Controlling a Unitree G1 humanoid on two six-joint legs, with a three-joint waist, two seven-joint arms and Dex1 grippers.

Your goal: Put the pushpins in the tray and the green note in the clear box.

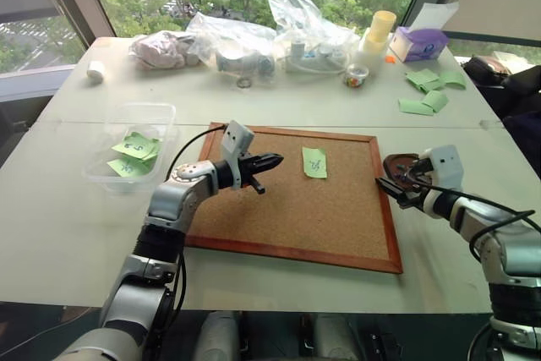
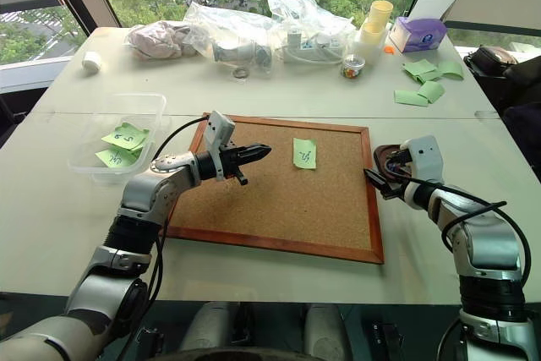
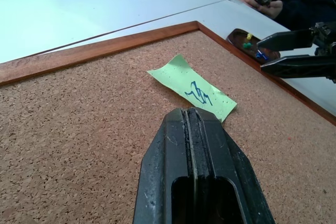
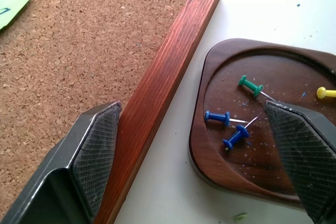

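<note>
A dark brown tray (image 4: 220,145) at three o'clock of the corkboard (image 1: 287,209) holds blue, green and yellow pushpins (image 4: 231,129). The clear box (image 1: 135,145) at nine o'clock holds green notes. The left gripper (image 1: 269,161) is closed and empty; the right gripper (image 4: 205,156) gapes wide above the tray's edge.

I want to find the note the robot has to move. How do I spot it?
Look at the big corkboard in the middle of the table. One small green note lies flat on it, in the far half, just past the left gripper. It has blue scribbles and is the one note on the cork; others sit in the clear box to the left or lie at the table's far right.
</note>
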